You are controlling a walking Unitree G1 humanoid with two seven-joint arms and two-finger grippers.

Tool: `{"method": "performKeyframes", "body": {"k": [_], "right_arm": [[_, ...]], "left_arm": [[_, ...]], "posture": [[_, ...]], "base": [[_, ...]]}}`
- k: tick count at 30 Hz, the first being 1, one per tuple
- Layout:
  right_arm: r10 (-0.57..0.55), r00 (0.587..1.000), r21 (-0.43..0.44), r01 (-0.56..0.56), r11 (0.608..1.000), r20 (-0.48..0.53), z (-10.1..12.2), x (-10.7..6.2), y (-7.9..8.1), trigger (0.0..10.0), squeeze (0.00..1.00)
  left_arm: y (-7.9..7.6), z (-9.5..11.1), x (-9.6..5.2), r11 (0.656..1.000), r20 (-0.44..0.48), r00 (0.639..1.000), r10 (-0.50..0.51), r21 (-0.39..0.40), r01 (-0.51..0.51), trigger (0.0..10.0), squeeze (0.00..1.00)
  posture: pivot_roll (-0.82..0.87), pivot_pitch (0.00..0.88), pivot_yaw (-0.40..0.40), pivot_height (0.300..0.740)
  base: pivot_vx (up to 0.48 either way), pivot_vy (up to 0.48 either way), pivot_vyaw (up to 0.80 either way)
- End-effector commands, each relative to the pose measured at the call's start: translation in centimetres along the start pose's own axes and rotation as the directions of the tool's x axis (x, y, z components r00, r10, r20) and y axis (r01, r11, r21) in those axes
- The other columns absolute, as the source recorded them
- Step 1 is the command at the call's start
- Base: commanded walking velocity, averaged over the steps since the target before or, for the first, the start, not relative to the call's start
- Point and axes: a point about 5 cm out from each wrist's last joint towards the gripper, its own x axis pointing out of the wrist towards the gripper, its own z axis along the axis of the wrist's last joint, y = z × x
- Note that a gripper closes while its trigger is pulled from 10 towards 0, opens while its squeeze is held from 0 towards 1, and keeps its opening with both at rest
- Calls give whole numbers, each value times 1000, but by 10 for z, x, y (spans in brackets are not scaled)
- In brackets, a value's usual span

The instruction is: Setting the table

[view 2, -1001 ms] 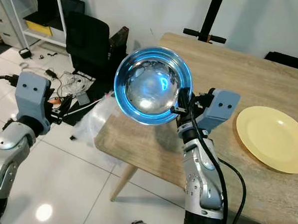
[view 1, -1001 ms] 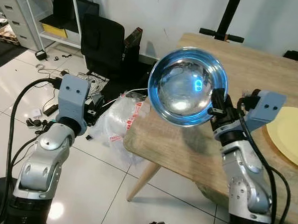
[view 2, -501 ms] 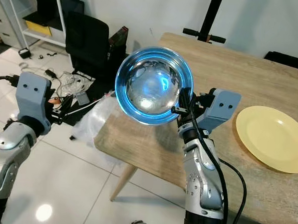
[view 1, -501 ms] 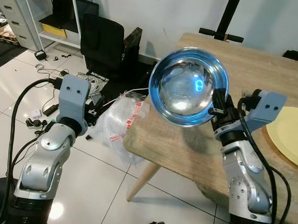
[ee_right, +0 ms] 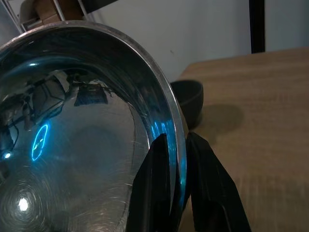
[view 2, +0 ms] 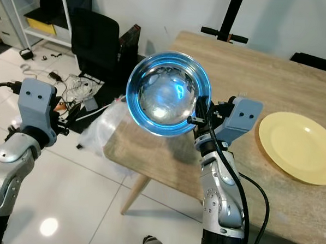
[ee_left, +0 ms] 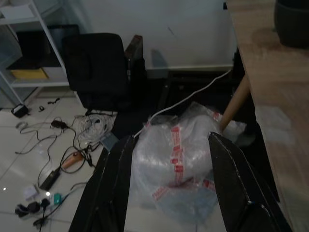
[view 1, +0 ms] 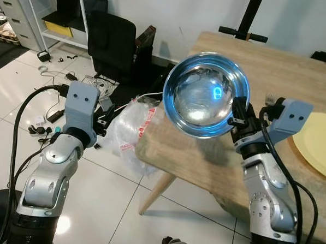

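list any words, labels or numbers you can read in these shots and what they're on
Nothing can be read outright.
Red printed tape on the clear plastic bag on the floor: lettering too blurred to read.
Steel bowl pinched at its rim by the right gripper: no text, just a blue light reflection.
Yellow plate: no markings.

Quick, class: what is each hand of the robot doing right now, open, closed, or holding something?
Left hand: open, holding nothing, out over the floor.
Right hand: closed on the rim of the steel bowl, held up near the wooden table corner.
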Motion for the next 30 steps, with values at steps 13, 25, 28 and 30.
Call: {"method": "performKeyframes", "body": {"k": [13,25,28,30], "right_arm": [[-7,1000,5,7,1000,18,1,0,-2,10000,0],[-7,1000,-1,7,1000,19,2,0,-4,10000,0],[-7,1000,-2,7,1000,19,2,0,-4,10000,0],[-7,1000,-2,7,1000,19,2,0,-4,10000,0]], "left_arm": [[1,-6,0,1000,-20,1000,1,-6,-1,10000,0],[-1,-6,1,1000,-17,1000,-3,-7,3,10000,0],[-1,-6,1,1000,-17,1000,-3,-7,3,10000,0],[-1,-6,1,1000,-17,1000,-3,-7,3,10000,0]], "posture": [[-63,36,51,740],[-70,31,51,740],[-71,31,51,740],[-71,31,51,740]], "base": [[-448,0,0],[-446,0,0],[-444,0,0],[-446,0,0]]}}
